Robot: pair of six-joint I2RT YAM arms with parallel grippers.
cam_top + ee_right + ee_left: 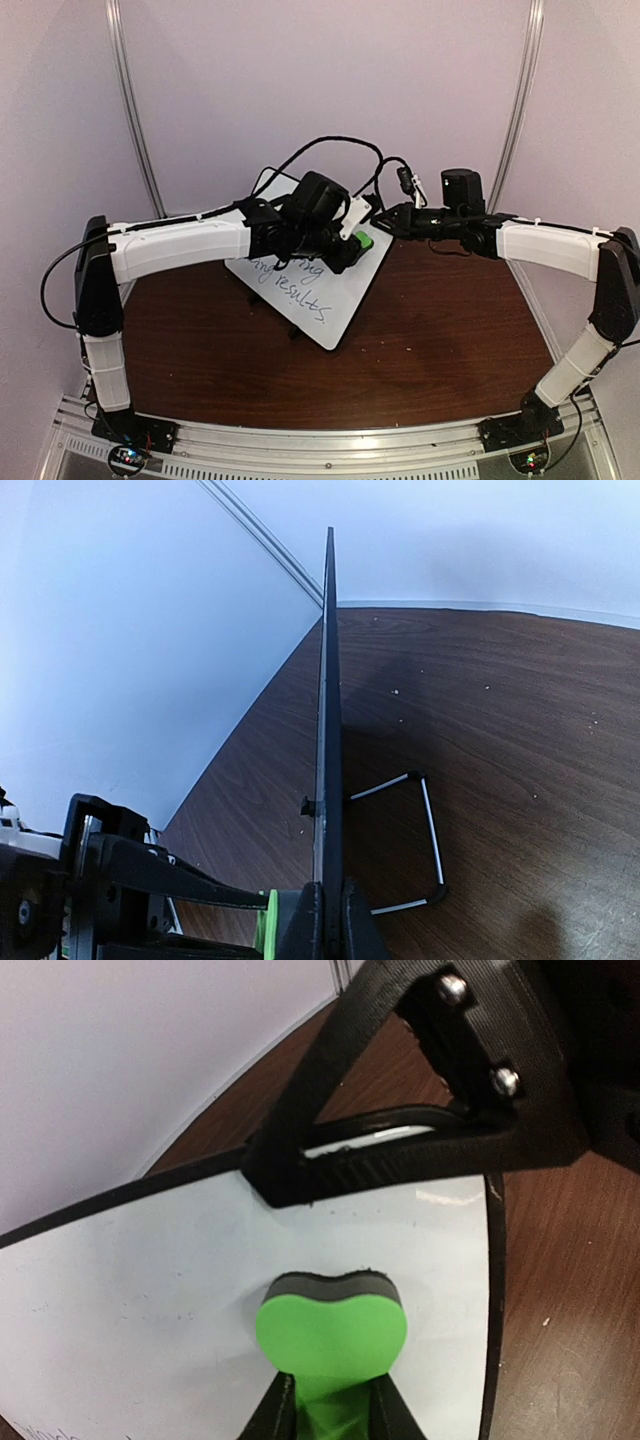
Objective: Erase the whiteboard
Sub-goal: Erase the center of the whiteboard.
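With our left hand clenched on the eraser against the whiteboard, which stands tilted on the tabletop, its edge pinched in our right hand, we judge that hard strokes may pull it free of that grip or miss the writing.

Lighting: soft and even, a cool violet cast on the walls behind the whiteboard in the top view, the table around it dark and dull. In the right wrist view a broad, soft-edged shadow lies on the table to the right of the whiteboard's edge. Glare and quality: small white glints on the two screw heads of the gripper's black bracket in the left wrist view; top view grainy and soft, wall rails beyond the whiteboard bowed outward; green eraser on the whiteboard, close to the lens, slightly blurred.
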